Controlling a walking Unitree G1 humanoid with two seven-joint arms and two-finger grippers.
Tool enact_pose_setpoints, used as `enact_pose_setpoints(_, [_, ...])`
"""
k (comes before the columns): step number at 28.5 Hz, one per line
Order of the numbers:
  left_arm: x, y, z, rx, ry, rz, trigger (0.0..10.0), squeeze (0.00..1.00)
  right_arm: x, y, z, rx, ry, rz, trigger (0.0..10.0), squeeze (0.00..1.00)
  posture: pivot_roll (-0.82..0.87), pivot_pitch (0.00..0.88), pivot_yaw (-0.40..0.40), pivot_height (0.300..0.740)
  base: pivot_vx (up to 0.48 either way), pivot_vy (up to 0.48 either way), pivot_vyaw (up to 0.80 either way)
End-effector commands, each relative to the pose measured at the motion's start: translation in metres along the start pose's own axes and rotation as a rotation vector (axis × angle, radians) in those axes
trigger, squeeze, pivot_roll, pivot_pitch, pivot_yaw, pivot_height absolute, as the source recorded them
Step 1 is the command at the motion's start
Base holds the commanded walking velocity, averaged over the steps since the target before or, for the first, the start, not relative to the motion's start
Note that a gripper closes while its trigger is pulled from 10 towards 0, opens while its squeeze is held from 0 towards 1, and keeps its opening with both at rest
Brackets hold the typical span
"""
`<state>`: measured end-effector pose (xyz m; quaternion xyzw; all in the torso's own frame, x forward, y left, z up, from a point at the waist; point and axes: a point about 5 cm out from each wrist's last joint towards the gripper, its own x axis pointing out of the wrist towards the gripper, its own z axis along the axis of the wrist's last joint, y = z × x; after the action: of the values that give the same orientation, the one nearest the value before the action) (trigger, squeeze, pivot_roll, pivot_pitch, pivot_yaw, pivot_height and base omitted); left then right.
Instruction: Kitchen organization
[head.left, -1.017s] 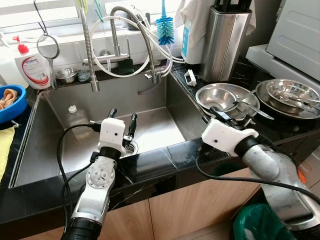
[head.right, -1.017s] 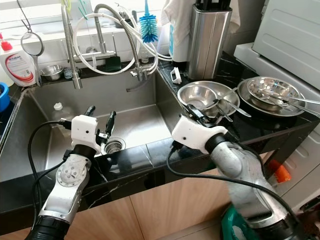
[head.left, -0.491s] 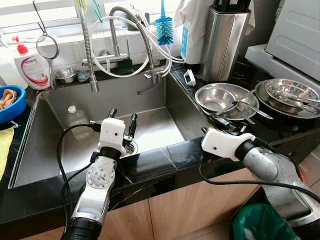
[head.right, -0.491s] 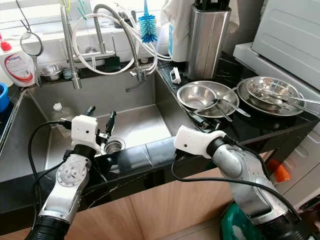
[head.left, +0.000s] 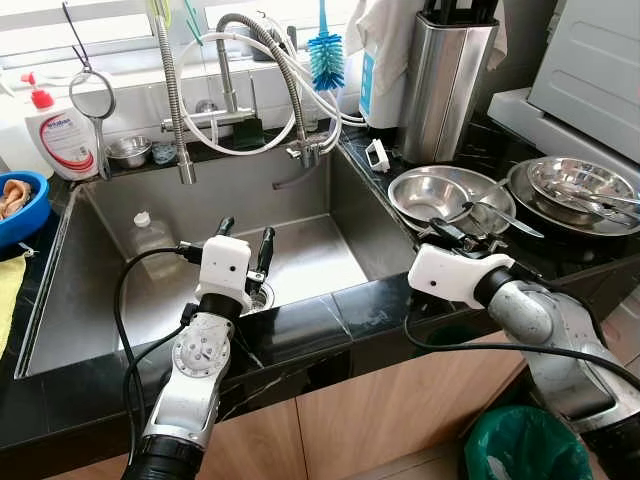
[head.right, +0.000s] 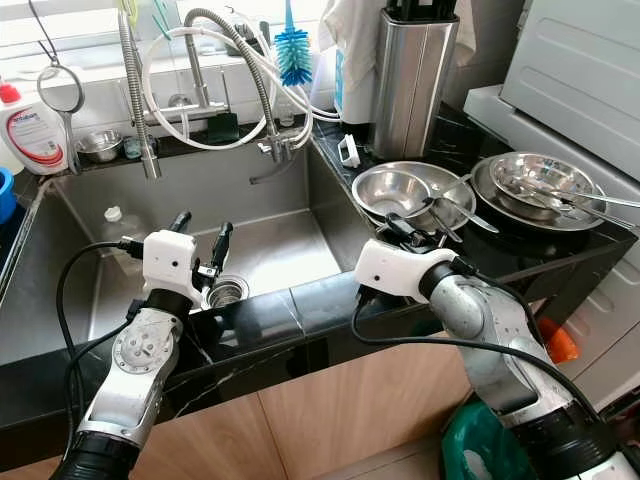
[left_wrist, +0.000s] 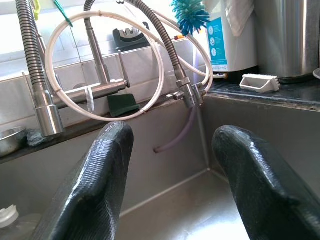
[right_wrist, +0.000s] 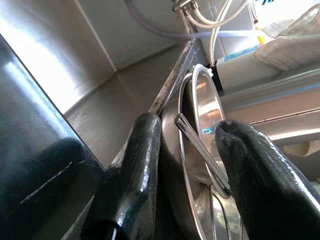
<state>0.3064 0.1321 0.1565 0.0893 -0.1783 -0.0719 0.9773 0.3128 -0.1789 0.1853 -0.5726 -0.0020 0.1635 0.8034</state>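
Note:
A steel bowl (head.left: 432, 190) sits on the black counter right of the sink, with thin metal utensils (head.left: 492, 213) resting across it. My right gripper (head.left: 447, 235) is open at the bowl's near rim. In the right wrist view the bowl's rim (right_wrist: 202, 95) and the utensil handles (right_wrist: 200, 147) lie between the fingertips (right_wrist: 145, 130), untouched. More steel bowls on a plate (head.left: 580, 185) stand farther right. My left gripper (head.left: 246, 232) hangs open and empty over the sink (head.left: 310, 255), pointing toward the faucet (left_wrist: 100, 60).
A clear plastic bottle (head.left: 150, 235) stands in the sink at the back left. Behind stand a soap bottle (head.left: 62, 135), a blue brush (head.left: 326, 55) and a tall steel canister (head.left: 450, 80). A blue bowl (head.left: 20, 200) is at far left and a green bin (head.left: 520, 445) below.
My right gripper dipped down and back from the bowl, then rose again to its near rim. The left arm has not moved.

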Motion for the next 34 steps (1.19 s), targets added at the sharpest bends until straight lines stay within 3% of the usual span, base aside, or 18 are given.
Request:
enact_pose_setpoints(1, [-0.002, 0.001, -0.002, 0.007, 0.012, -0.008, 10.0, 0.00, 0.003, -0.005, 0.002, -0.015, -0.005, -0.019, 10.0, 0.00, -0.12, 0.000, 0.048, 0.740, 0.000, 0.000, 0.00])
enact_pose_setpoints(20, [-0.002, 0.002, -0.002, 0.008, 0.012, -0.001, 10.0, 0.00, 0.015, 0.001, 0.003, -0.076, -0.021, -0.032, 10.0, 0.00, -0.11, 0.000, 0.045, 0.740, 0.000, 0.000, 0.00])
enact_pose_setpoints(30, [-0.003, 0.004, -0.002, 0.009, 0.017, 0.009, 10.0, 0.00, 0.020, -0.005, 0.001, -0.124, -0.028, -0.052, 10.0, 0.00, -0.11, 0.000, 0.039, 0.740, 0.000, 0.000, 0.00])
enact_pose_setpoints(31, [-0.003, 0.004, -0.003, 0.009, 0.018, 0.011, 10.0, 0.00, 0.020, -0.007, 0.000, -0.133, -0.022, -0.065, 6.0, 0.00, -0.11, 0.000, 0.039, 0.740, 0.000, 0.000, 0.00])
enact_pose_setpoints(32, [-0.003, 0.004, -0.003, 0.010, 0.019, 0.011, 10.0, 0.00, 0.020, -0.008, 0.000, -0.135, -0.022, -0.071, 1.1, 0.00, -0.10, 0.000, 0.040, 0.740, 0.000, 0.000, 0.00])
enact_pose_setpoints(33, [-0.003, 0.004, -0.003, 0.010, 0.019, 0.011, 10.0, 0.00, 0.020, -0.008, 0.000, -0.135, -0.022, -0.071, 1.1, 0.00, -0.10, 0.000, 0.040, 0.740, 0.000, 0.000, 0.00])
enact_pose_setpoints(34, [-0.003, 0.004, -0.003, 0.011, 0.019, 0.012, 10.0, 0.00, 0.020, -0.009, 0.001, -0.135, -0.026, -0.072, 0.0, 0.00, -0.10, 0.000, 0.040, 0.740, 0.000, 0.000, 0.00])
